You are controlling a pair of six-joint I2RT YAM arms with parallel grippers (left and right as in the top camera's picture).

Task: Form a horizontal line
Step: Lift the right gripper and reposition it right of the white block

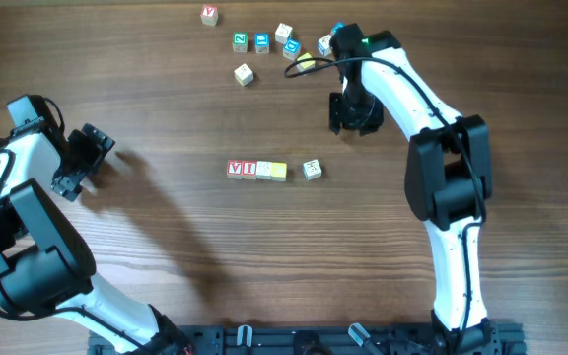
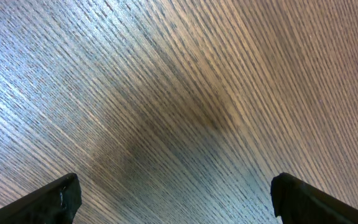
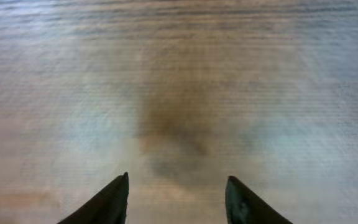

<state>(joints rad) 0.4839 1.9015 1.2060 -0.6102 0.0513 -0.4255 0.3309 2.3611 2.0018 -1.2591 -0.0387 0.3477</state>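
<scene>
The horizontal line [image 1: 256, 170] lies mid-table: two red-lettered cubes, a pale cube and a yellow cube touch in a row. A white dark-marked cube [image 1: 311, 169] sits a small gap to the right of them, level with the row. My right gripper [image 1: 353, 120] hovers behind and right of that cube. In the right wrist view this gripper [image 3: 178, 190] stands open over bare, blurred wood, with nothing between its fingers. My left gripper [image 1: 85, 163] is far to the left, wide open over bare table [image 2: 176, 199].
Several loose cubes are scattered at the back: a red-lettered one [image 1: 209, 14], a green [image 1: 240, 41] and a blue [image 1: 261, 41] side by side, a pale one [image 1: 244, 74], and a cluster [image 1: 294, 44] by the right arm's wrist cable.
</scene>
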